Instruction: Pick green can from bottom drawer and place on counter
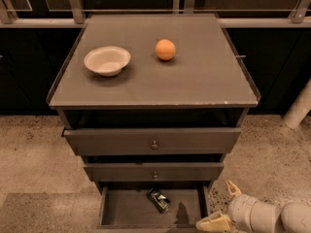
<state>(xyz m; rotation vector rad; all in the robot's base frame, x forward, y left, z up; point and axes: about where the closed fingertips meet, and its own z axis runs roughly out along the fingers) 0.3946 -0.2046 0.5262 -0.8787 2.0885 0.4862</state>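
Observation:
The green can lies on its side in the open bottom drawer, near the drawer's back middle. The counter is the flat dark top of the cabinet above. My gripper is low at the bottom right, just right of the drawer's right wall and a little apart from the can. Its two pale fingers are spread apart and nothing is between them.
A white bowl and an orange fruit sit on the counter's back half. Two wider drawers with small knobs stand slightly pulled out above the bottom drawer. Speckled floor lies on both sides, and a pale post stands at right.

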